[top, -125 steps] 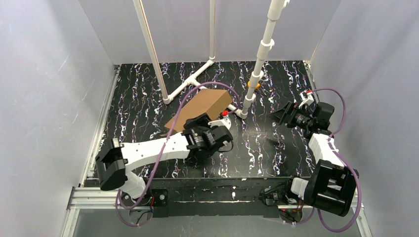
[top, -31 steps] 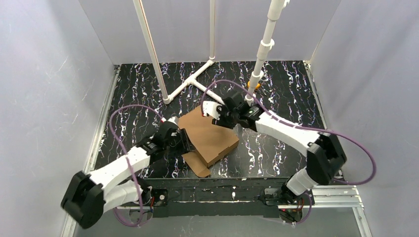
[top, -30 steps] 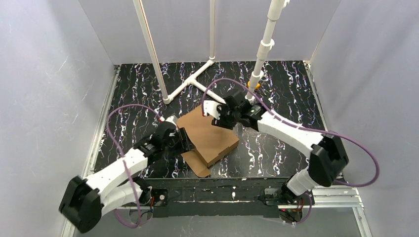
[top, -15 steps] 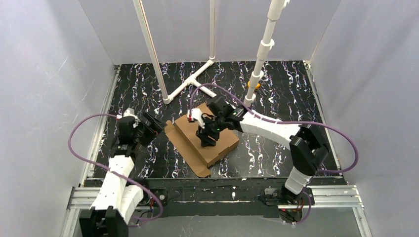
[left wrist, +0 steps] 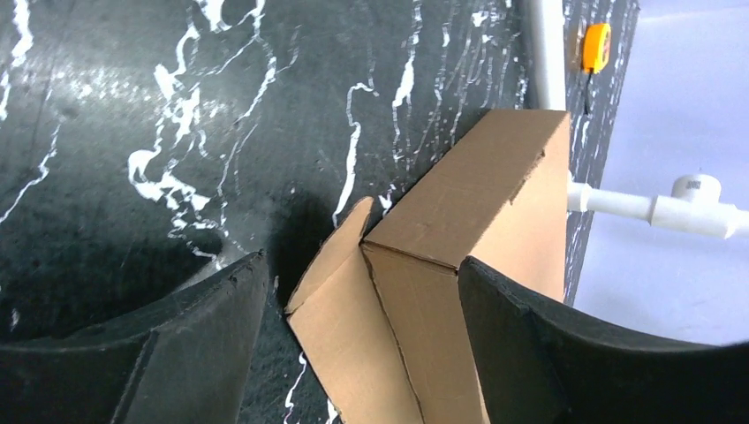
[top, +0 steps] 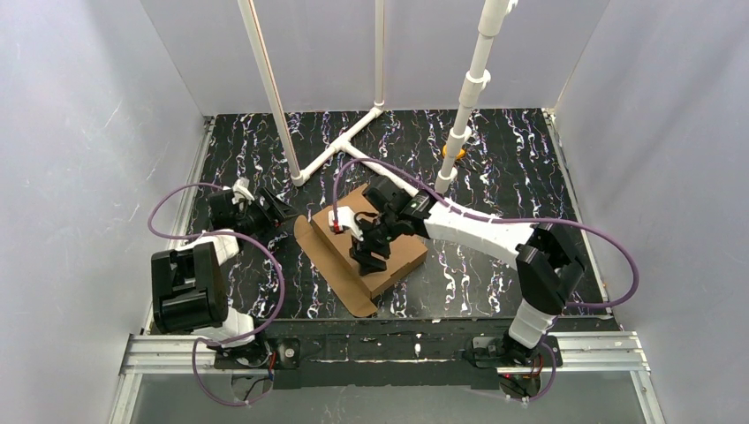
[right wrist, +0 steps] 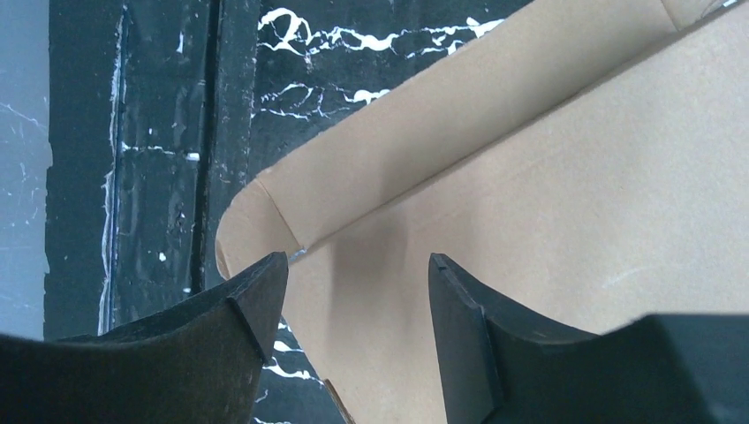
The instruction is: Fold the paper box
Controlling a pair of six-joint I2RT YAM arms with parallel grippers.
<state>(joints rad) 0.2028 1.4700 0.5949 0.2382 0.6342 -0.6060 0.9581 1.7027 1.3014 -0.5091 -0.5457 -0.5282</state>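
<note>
Right, the paper box (top: pixel 325 250) lies in the middle of the bench (top: pixel 503 168), mostly closed up, with a flap lying flat on its near side. The right claw (top: pixel 366 259) hangs over the top panel, jaws parted, gripping nothing. It looks placed to press the lid flat, but I can't tell if it's touching. The left claw (top: pixel 279 212) sits close by on the left, aimed at the box's corner, wide open and empty, likely clear of the fold.

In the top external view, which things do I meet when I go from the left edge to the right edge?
Left arm's black joint → left gripper → paper box → slanted white PVC pipe → right arm's black joint. The right gripper sits over the box, so it is left out.
</note>
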